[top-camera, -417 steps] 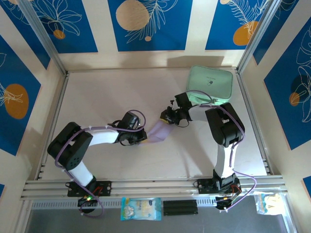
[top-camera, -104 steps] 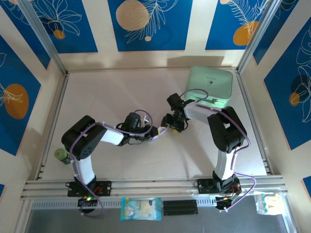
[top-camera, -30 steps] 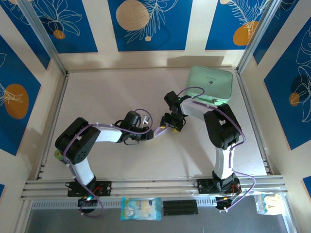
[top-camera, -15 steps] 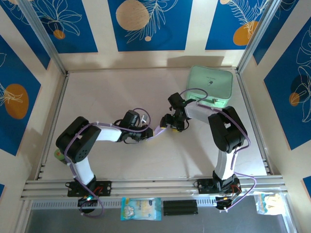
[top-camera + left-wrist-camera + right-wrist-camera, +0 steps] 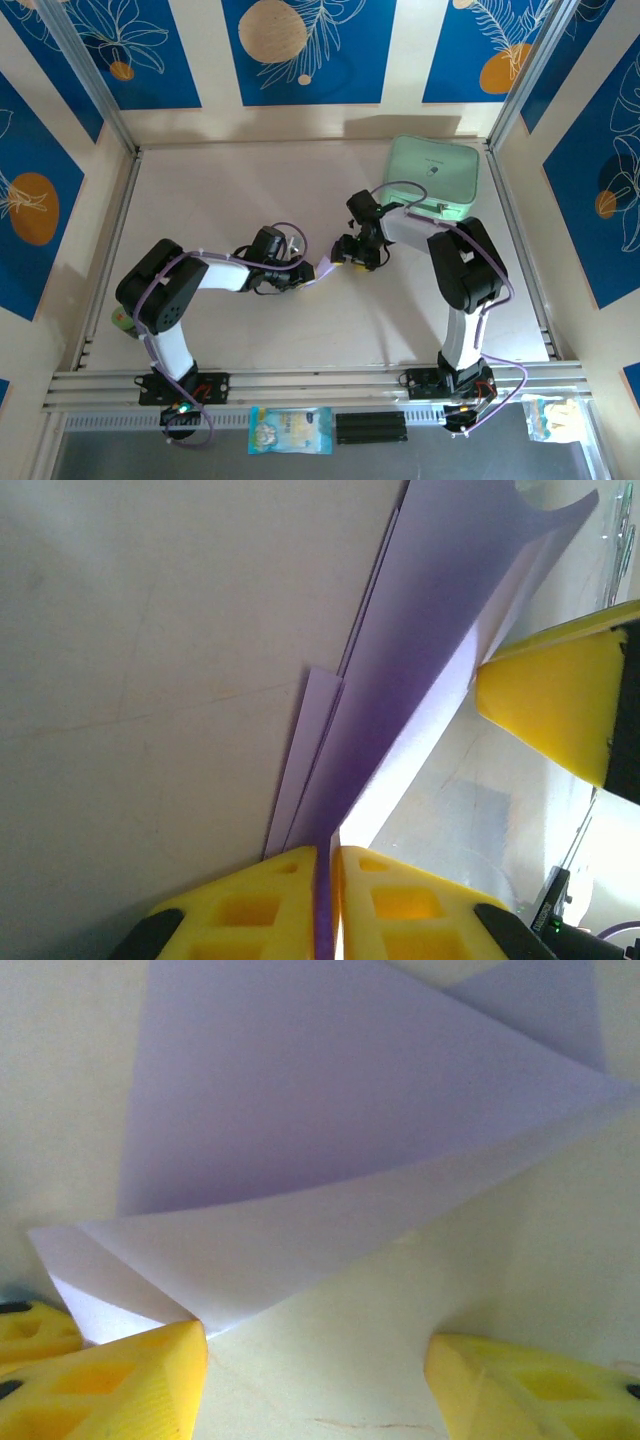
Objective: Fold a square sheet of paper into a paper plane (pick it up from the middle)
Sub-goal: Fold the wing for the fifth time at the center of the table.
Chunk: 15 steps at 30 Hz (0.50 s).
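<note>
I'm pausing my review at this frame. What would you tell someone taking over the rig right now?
Left gripper: shut on the sheet of paper, pinching its folded edge.
Right gripper: open, one finger at the paper's folded corner.
Paper: between the two grippers, creased into layered, pointed flaps.
Done: early folds.
Left: the remaining folds; it is not a finished plane yet.
</note>
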Tool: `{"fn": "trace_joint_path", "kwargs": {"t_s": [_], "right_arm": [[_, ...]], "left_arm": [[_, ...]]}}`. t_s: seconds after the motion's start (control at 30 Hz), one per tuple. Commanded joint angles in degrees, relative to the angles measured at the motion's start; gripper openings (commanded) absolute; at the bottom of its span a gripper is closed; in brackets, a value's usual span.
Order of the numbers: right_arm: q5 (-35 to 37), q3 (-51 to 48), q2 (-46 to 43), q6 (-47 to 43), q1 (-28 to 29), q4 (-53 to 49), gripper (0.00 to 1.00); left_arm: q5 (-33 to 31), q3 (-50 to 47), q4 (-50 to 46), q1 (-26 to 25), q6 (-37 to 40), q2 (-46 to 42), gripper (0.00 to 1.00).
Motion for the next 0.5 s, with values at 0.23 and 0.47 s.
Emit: {"fn": "trace_joint_path", "kwargs": {"t_s": [0.23, 0.47], "right_arm": [[3.2, 5.7, 12.7, 4.0, 4.7, 0.2, 0.64], [3.1, 7.8, 15.0, 5.4, 5.4, -1.2, 0.67]], "left_arm": [[0.6, -2.3, -1.3, 0.2, -1.4, 3.2, 0.20], [1.0, -2.5, -1.0, 0.2, -1.2, 4.2, 0.23]]}}
